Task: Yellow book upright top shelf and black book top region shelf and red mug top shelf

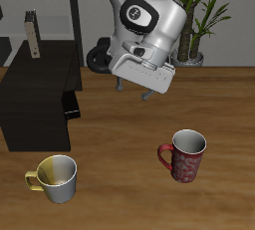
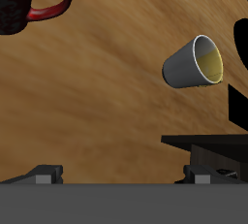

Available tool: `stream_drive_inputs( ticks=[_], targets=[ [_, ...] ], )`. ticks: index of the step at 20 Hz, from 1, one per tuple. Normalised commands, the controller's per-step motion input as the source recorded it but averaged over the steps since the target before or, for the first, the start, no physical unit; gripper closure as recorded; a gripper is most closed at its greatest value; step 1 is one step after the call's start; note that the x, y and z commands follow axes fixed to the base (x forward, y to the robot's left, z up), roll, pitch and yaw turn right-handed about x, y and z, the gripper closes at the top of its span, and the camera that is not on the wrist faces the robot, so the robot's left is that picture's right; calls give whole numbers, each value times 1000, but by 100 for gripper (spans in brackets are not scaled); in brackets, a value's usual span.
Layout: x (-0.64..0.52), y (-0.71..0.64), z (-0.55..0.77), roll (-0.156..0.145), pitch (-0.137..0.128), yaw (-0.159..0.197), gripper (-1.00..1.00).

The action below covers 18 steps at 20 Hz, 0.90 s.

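exterior view: yellow book [image 1: 33,35] stands upright on shelf [image 1: 40,80]; fingers [image 1: 137,92] parted, empty.

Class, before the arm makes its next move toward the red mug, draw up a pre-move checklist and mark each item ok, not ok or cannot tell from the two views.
1. Gripper carries nothing: ok, nothing shows between its fingers.
2. Red mug upright on the table, opening up: ok.
3. Red mug clear of the yellow mug: ok, they stand well apart.
4. Yellow book upright on the shelf top: ok.
5. Black book on the shelf top: not ok, it sits low beside the shelf's side.
6. Gripper above the red mug: not ok, it hangs farther back.
7. Free room on the shelf top: ok.
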Motion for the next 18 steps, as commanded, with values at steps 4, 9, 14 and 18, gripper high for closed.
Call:
stream_drive_inputs(
  ticks=[4, 9, 14, 18],
  targets=[
    [-191, 295, 356, 337, -82, -113, -100],
    [-261, 0, 426, 253, -30, -170, -100],
    [-76, -70, 323, 80, 7, -33, -100],
    [125, 288, 315, 12, -11, -24, -100]
  ],
)
